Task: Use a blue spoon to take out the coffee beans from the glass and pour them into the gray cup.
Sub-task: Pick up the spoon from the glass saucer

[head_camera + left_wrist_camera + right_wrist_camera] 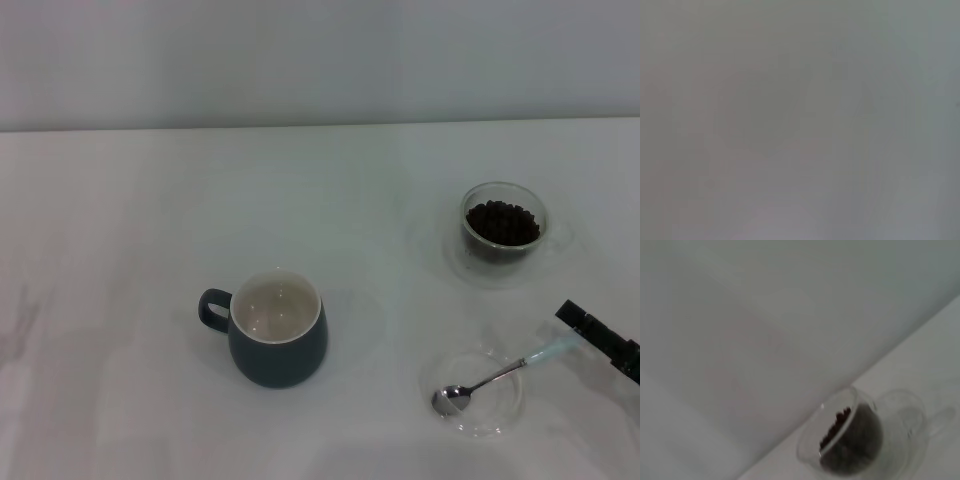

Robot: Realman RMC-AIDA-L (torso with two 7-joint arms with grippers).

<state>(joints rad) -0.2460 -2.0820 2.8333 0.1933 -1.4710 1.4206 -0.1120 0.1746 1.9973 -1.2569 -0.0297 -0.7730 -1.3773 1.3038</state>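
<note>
Only the right gripper (pixel 600 336) shows, as a black block entering the head view at the lower right edge; whether its fingers are open or shut I cannot tell. It sits just beside the pale light-blue handle end of the blue spoon (pixel 492 378), a slim teaspoon with a shiny metal bowl and stem, and whether it touches that handle is unclear. That spoon lies across a flat clear glass saucer (pixel 478 392), its bowl toward the robot's left and its handle reaching out over the rim toward the gripper.

Farther from the robot, beyond the saucer, stands the glass (pixel 503 228), a small round clear cup with thick walls, holding a heap of dark brown coffee beans (pixel 502 222). In the right wrist view the same glass (pixel 860 440) appears with its beans (pixel 840 427) and a faint clear handle.

Well to the left on the white table (pixel 120 250) stands the gray cup (pixel 277 340), a squat blue-gray ceramic mug, cream-white inside, with its loop handle pointing left. No left gripper appears anywhere.
</note>
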